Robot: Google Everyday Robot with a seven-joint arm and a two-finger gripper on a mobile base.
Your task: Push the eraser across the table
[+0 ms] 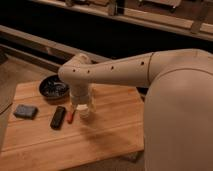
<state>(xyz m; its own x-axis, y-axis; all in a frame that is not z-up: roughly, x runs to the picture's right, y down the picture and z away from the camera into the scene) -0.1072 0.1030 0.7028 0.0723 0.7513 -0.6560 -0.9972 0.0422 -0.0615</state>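
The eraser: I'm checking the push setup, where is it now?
In the camera view the eraser lies on the left part of the table, between the blue pad and the red pen; the gripper hangs just right of the pen.

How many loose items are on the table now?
5: dark bowl at back; blue-grey pad far left; black eraser, then red pen, then white-topped cup or jar, at the gripper. Arm may hide more.
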